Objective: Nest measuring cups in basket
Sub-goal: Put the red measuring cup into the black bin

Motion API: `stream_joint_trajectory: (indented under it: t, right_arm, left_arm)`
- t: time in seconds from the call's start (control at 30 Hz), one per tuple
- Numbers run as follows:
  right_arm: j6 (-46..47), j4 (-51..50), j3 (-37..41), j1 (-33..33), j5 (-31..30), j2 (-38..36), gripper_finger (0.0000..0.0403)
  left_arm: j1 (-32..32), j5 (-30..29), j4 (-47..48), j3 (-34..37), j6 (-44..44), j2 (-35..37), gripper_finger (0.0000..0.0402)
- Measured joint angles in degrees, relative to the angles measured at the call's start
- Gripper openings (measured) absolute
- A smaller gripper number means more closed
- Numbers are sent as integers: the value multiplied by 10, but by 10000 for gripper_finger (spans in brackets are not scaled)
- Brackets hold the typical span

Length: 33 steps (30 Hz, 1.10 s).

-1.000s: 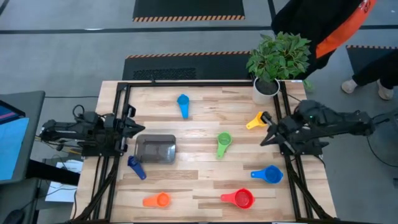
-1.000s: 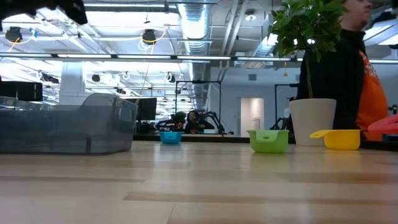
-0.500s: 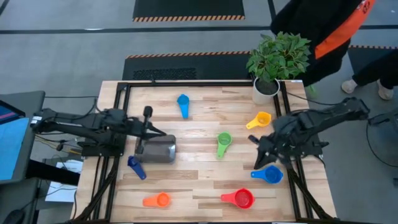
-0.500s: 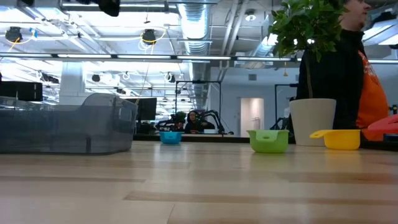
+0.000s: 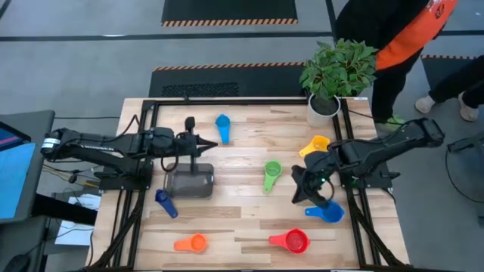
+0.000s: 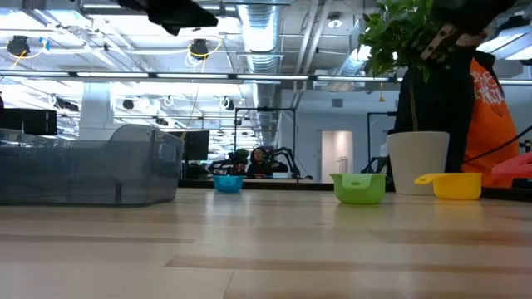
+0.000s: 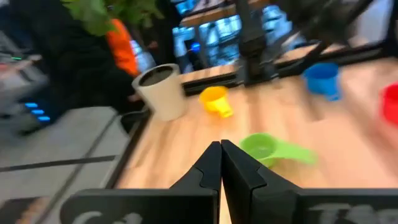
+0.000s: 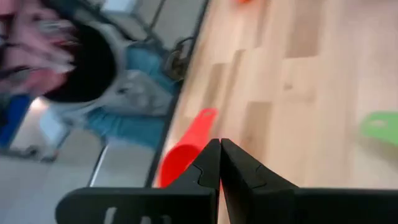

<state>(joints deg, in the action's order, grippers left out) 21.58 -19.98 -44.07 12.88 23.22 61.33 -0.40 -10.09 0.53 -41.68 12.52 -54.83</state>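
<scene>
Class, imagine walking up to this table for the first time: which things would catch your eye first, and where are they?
Bright measuring cups lie scattered over the wooden table, such as the red cup at the near edge and the green cup in the middle. A grey basket sits left of centre, and a leafy potted plant marks the far right corner.

no readable text, white print on person's orange vest too small to read, no labels elsewhere

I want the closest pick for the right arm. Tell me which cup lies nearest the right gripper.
The blue cup, just beside the shut right gripper on the table's right side. The yellow cup and green cup sit farther off.
</scene>
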Motion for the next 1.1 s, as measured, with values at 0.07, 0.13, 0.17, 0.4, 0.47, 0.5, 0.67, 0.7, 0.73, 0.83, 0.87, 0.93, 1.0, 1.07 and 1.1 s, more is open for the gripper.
stream_joint_trajectory:
  t: [0.07, 0.13, 0.17, 0.4, 0.47, 0.5, 0.67, 0.7, 0.73, 0.83, 0.87, 0.93, 1.0, 1.07, 1.1]
  right_arm:
    - [0, 1, 0, -16, -12, -1, 37]
    - [1, 0, 0, -32, -9, -1, 37]
    - [4, 0, 0, -39, -4, -2, 37]
    - [109, 16, 0, -76, 9, 5, 52]
    - [114, 18, 0, -79, 7, 8, 72]
    - [109, 23, 0, -81, 6, 11, 84]
    - [81, 31, 0, -94, -13, 41, 160]
    - [81, 31, 0, -98, -19, 48, 176]
    - [81, 29, 0, -101, -23, 55, 191]
    - [81, 30, 0, -108, -23, 79, 227]
    - [81, 30, 0, -108, -23, 87, 235]
    - [100, 32, 0, -108, -21, 106, 245]
    - [141, 35, 0, -108, -3, 121, 248]
    - [153, 45, 0, -108, 48, 129, 247]
    - [155, 42, -2, -107, 77, 131, 246]
  left_arm:
    - [-1, 27, 1, -8, -18, 0, 0]
    - [-3, 50, 0, -16, -62, 1, 0]
    - [-3, 56, 0, -21, -88, 1, 0]
    - [-3, 57, 1, -44, -204, -1, 22]
    - [-4, 57, 2, -45, -217, -1, 45]
    - [-3, 57, 6, -45, -225, -1, 58]
    - [-3, 57, 31, -45, -268, -1, 132]
    - [-3, 56, 37, -45, -276, -1, 145]
    - [-3, 56, 39, -45, -283, -1, 157]
    - [-3, 56, 39, -45, -288, -1, 185]
    - [-3, 56, 42, -45, -289, -1, 191]
    - [-3, 56, 51, -45, -295, -1, 200]
    - [-3, 56, 55, -45, -319, -1, 204]
    - [-3, 58, 56, -45, -359, -1, 206]
    - [-3, 64, 56, -45, -373, -1, 206]
